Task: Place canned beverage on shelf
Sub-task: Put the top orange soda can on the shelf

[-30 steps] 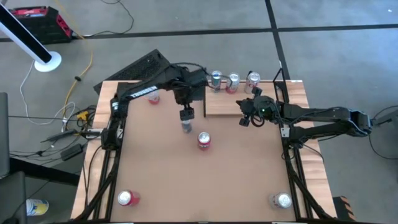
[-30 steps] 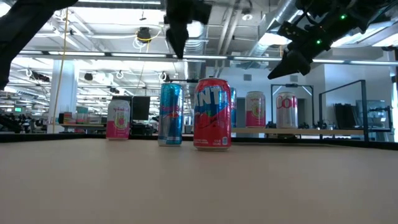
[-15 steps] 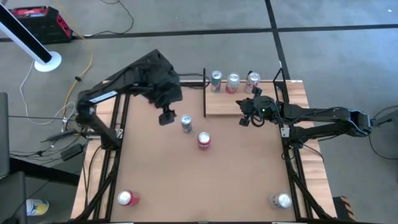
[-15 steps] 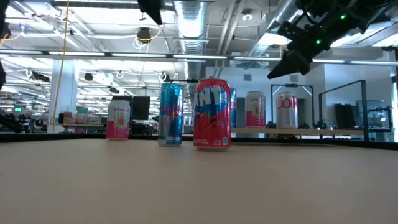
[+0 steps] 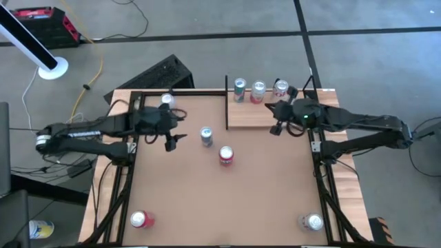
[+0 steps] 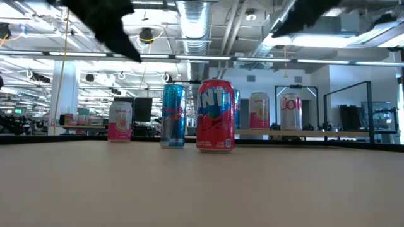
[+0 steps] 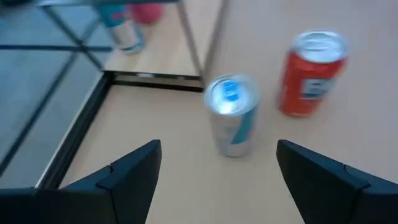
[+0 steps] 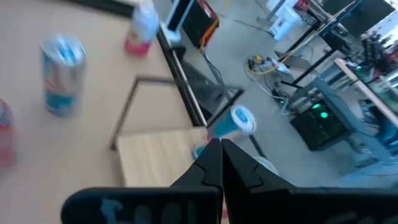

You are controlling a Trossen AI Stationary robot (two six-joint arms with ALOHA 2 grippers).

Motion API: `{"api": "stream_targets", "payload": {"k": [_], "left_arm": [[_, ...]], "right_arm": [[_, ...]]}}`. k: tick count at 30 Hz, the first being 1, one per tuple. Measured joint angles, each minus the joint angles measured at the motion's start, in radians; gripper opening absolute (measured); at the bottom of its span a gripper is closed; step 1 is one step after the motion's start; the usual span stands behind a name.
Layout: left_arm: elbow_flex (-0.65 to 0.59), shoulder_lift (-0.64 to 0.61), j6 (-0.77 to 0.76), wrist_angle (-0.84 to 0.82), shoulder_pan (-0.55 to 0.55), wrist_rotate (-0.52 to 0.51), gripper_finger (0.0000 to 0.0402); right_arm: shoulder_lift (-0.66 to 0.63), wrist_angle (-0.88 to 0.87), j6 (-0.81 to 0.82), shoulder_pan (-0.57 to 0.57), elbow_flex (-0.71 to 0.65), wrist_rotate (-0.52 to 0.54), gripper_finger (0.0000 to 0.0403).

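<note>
Left pincer (image 5: 170, 141): fingers spread wide, holding nothing, high over the left part of the brown surface (image 5: 207, 200). Blue can (image 5: 206, 136): upright just beside it. Red can (image 5: 225, 156): upright close to the blue one. Right pincer (image 5: 278, 126): fingers pressed together, holding nothing, over the shelf (image 5: 251, 114). Shelf: pale wood panel at the far right of the surface, three cans (image 5: 258, 91) along its far edge. Pink can (image 5: 167, 101): far left corner.

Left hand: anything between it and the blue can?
No. In the high view only bare tabletop lies between the open left hand and the blue can; the left wrist view agrees.
</note>
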Motion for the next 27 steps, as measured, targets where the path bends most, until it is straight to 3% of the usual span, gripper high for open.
{"api": "stream_targets", "payload": {"k": [4,8,18,27], "left_arm": [[-0.239,-0.130,-0.078,0.276,0.013,0.008,0.0305],[-0.359,-0.192,-0.123,0.374,0.014,0.016,0.0305],[-0.386,-0.180,-0.151,0.423,0.014,0.002,0.0305],[-0.386,-0.079,-0.166,0.416,0.014,0.007,0.0305]], "right_arm": [[-0.025,-0.090,0.057,0.038,0.078,0.000,0.0021],[-0.038,-0.118,0.058,0.058,0.089,0.000,0.0021],[0.015,-0.142,0.059,0.065,0.089,-0.001,0.0021],[0.121,-0.146,0.052,0.065,0.089,-0.001,0.0021]]}}
